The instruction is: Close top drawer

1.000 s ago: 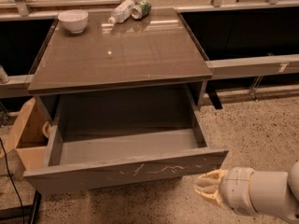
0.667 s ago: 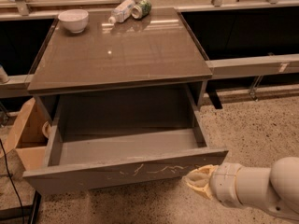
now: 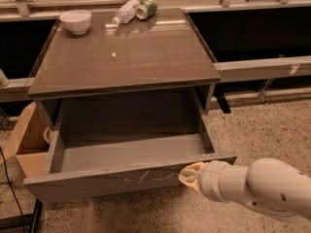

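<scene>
One drawer is my business, and it stands pulled far out. At the left, a cardboard box sits on the floor just beside the table's left side. On the table, a white bowl rests at the far left corner. A plastic bottle and a green can lie on their sides along the far edge, close together. None of these bears on the push.

Below the table's near edge, the top drawer juts out toward me, its scratched front panel well forward of that edge. My hand is at the right part of the panel, just right of the pale scratches, touching it or very nearly. Its fingers are closed together.

I judge this to be the start of the push, with contact about made and the drawer not yet in. The next move calls for a steady, straight shove toward the table's far edge. Because I press right of centre, the drawer could skew and bind, so I should keep the force square to the panel.
</scene>
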### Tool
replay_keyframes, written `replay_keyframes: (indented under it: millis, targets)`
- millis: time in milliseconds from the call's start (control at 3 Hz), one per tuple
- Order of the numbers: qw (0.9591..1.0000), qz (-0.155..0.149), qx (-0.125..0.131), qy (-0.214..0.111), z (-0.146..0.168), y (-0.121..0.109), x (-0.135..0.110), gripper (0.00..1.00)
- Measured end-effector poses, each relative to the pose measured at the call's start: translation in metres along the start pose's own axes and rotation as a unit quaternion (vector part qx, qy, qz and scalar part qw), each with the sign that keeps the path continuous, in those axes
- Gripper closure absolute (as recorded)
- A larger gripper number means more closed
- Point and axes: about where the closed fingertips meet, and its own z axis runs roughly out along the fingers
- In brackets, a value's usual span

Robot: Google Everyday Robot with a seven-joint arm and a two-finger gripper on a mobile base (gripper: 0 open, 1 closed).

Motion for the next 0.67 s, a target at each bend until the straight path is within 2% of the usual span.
replay_keyframes:
  millis: [333, 667]
  targets:
    - [0.9996, -0.005, 0.029, 0.001, 0.0234, -0.0146, -0.0054, 1.00]
    - [0.9996, -0.005, 0.029, 0.001, 0.0234, -0.0146, -0.0054, 1.00]
